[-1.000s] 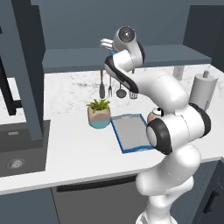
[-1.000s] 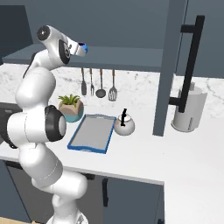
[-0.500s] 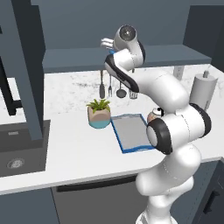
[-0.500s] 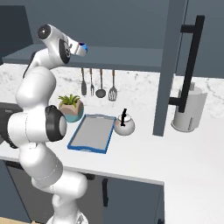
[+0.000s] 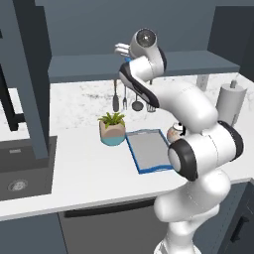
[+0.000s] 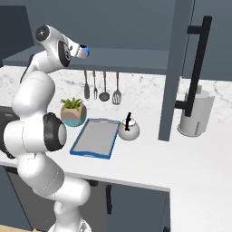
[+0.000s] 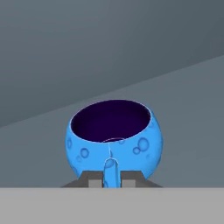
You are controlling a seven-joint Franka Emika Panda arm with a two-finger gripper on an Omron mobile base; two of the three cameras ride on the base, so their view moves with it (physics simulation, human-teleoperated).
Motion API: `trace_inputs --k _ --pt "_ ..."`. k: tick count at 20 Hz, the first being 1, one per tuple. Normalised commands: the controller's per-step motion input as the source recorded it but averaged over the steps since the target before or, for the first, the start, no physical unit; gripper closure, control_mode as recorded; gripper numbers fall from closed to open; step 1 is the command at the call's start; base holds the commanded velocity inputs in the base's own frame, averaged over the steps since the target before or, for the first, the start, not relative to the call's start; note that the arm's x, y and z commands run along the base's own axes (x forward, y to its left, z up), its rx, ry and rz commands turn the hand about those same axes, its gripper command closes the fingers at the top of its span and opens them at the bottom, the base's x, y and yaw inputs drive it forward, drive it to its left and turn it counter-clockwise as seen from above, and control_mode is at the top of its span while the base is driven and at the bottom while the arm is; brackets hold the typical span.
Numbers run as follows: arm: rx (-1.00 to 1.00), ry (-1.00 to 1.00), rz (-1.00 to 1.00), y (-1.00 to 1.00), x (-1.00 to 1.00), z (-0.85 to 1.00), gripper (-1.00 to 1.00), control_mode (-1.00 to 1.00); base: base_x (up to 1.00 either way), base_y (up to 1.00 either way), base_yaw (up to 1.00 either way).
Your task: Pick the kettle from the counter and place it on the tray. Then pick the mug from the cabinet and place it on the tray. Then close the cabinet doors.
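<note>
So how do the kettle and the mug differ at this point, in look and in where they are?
The kettle is whitish with a black handle; the mug is bright blue with a dark inside. The kettle stands on the counter beside the tray; the mug is up at the cabinet shelf, gripped by the end effector. Both are round-bodied.

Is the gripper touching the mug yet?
Touching. In the hand view the gripper is shut on the mug, both finger tips pinching its handle.

No legible text, labels, brands, nos. or signs on any item in any view; all surfaces unmarked.
</note>
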Motion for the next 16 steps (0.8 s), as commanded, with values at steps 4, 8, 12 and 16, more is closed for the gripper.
trace_inputs --k 4,8,12,16 --pt "0.01 0.00 0.00 0.00 -0.20 -0.06 1.00 -1.00 0.00 0.00 0.00" --pt "0.00 -0.03 0.00 0.00 -0.27 -0.08 1.00 -1.00 0.00 0.00 0.00" --pt "0.01 -0.10 0.00 0.00 -0.68 -0.13 1.00 -1.00 0.00 0.00 0.00" --pt "0.05 -0.12 -0.02 0.00 -1.00 -0.02 1.00 -1.00 0.00 0.00 0.00"
